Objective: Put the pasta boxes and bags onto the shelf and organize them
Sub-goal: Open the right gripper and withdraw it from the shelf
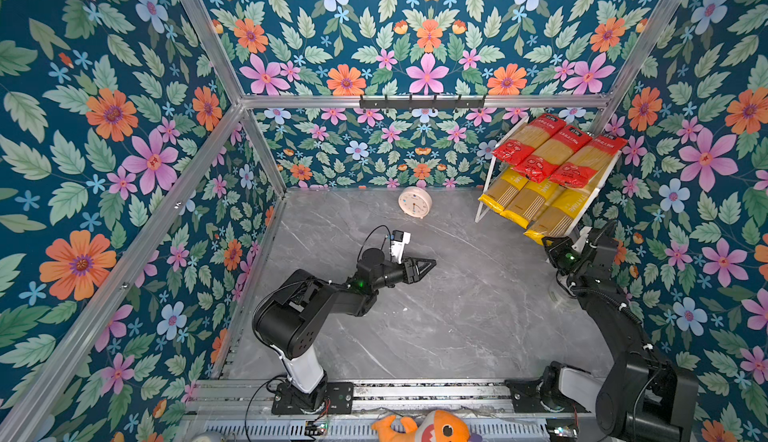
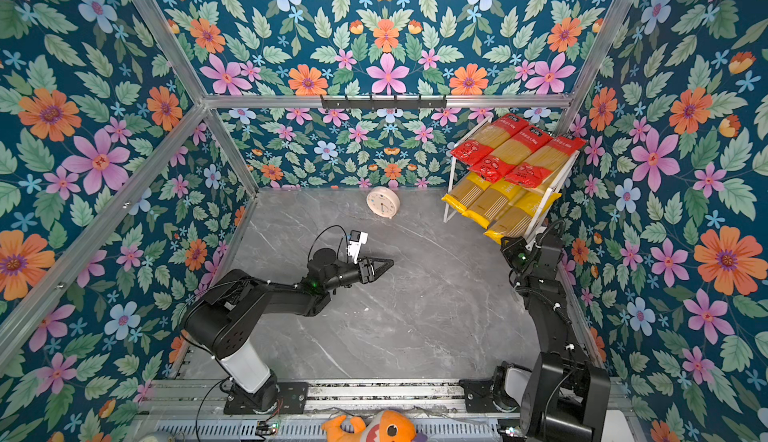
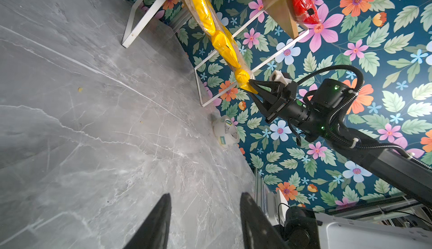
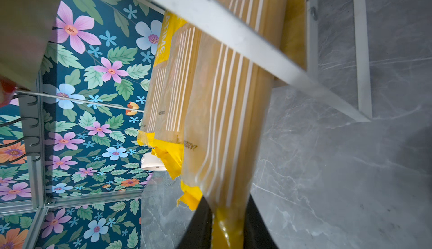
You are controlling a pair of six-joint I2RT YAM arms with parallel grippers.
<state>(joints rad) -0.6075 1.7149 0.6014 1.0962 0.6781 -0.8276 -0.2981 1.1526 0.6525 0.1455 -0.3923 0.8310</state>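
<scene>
**Right fingers clamped on third yellow packet, not yet seated**

Right fingers (image 3: 252,85) were closed narrow on the near end seal of a yellow packet (image 1: 555,215). The right wrist view showed the yellow tail pinched between them. The packet's long axis ran straight away from the fingers into the lower tier of the shelf (image 3: 147,14), angled toward the back corner. So the fingers sat at the near end, in line with the axis, with the rest of the packet ahead of them.

That near end hung out past the shelf's white front rail, further than its two yellow neighbours (image 1: 500,191), which lay parallel just beside it on the same tier. Three red packets (image 1: 557,151) lay side by side on the top tier, same heading.

Left fingers (image 1: 430,263) were partly apart, holding nothing, over the open surface (image 1: 457,315), well apart from the shelf. The right arm was clearly the nearer one.

My read: nearly done, all six packets on the rack. What was left looked like a push along the axis to line the end up with its neighbours, then a release. Risk: an off-axis push could skew it into the neighbour or buckle the tail.
</scene>
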